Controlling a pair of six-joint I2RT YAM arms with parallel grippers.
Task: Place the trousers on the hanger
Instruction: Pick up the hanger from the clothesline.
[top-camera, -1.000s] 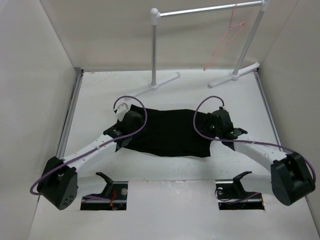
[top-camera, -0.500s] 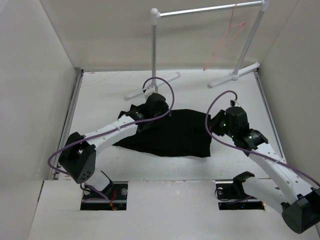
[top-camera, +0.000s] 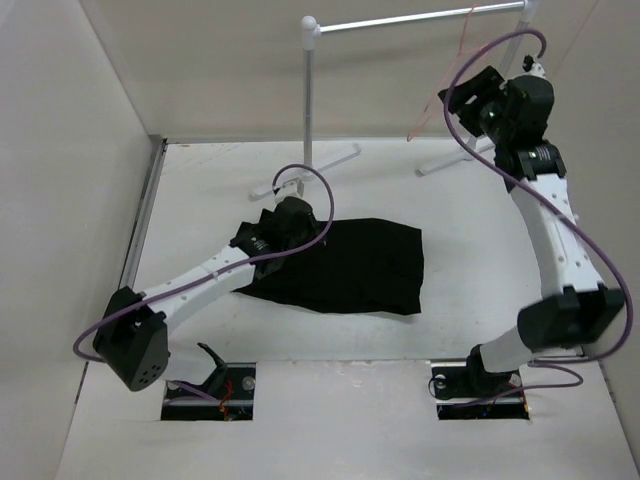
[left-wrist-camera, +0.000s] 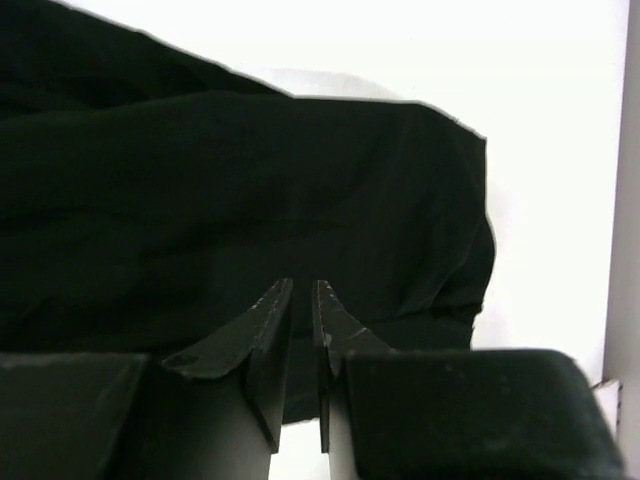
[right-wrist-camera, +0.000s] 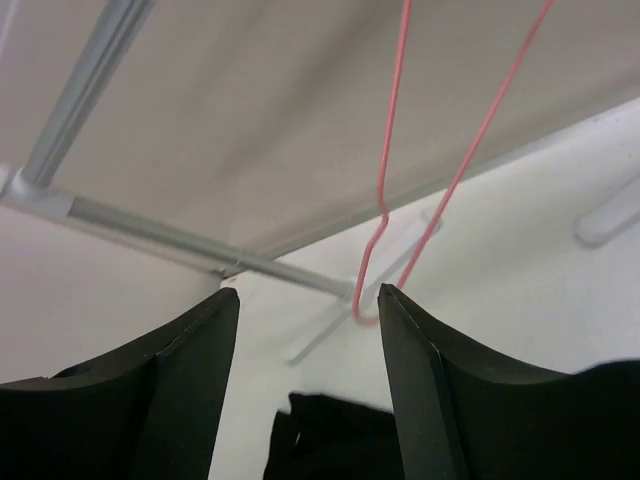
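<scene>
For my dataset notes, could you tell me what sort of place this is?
Probably a walled lab test cell: plain white walls, a clothes rail with a pink hanger, black trousers on the table.

On the table: 1 pair of black trousers. 1 pink wire hanger, on 1 rail stand w/ 2 feet. 2 robot arms, 1 purple cable per arm. 2 openings at the table's near edge.
</scene>
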